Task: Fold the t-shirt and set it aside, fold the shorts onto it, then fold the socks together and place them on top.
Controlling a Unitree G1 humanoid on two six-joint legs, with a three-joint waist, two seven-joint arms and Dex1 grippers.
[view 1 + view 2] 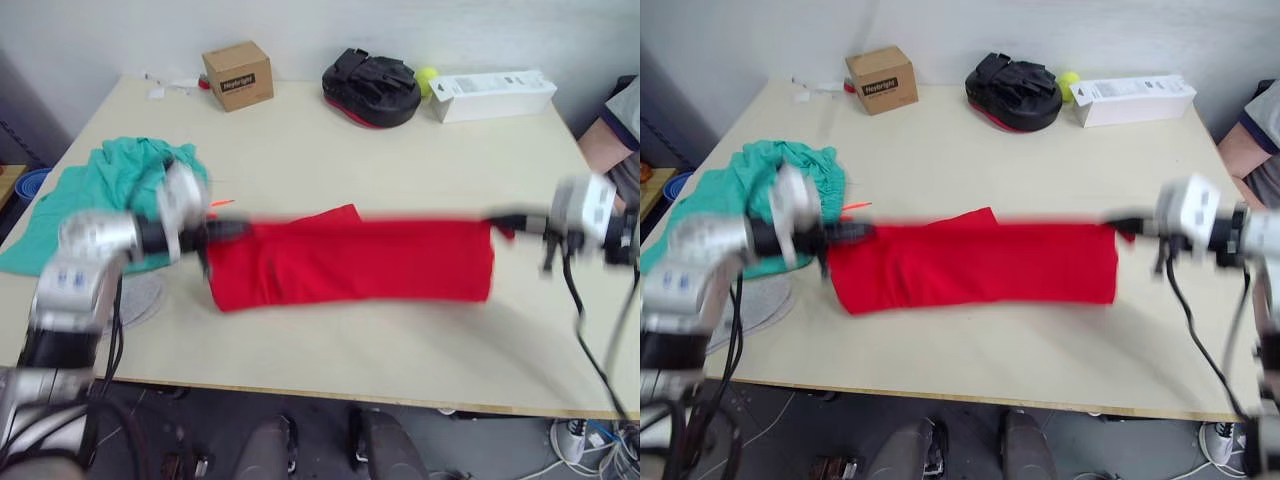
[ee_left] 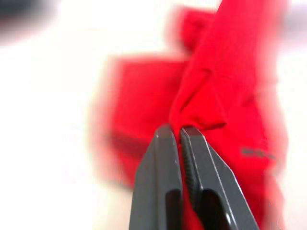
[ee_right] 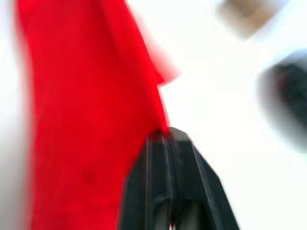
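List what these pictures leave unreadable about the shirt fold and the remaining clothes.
- t-shirt: motion blur in the head views hides its top edge and fold lines.
- shorts: left arm covers part, so their full lie is hidden.
- left gripper and right gripper: both pinch red cloth; how much is unclear.

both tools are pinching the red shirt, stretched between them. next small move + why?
Probably lower both tools together and lay the t-shirt flat on the table. The left tool and right tool are each shut on an end, the cloth is pulled taut in a band, and the shorts lie bunched beyond the left end.
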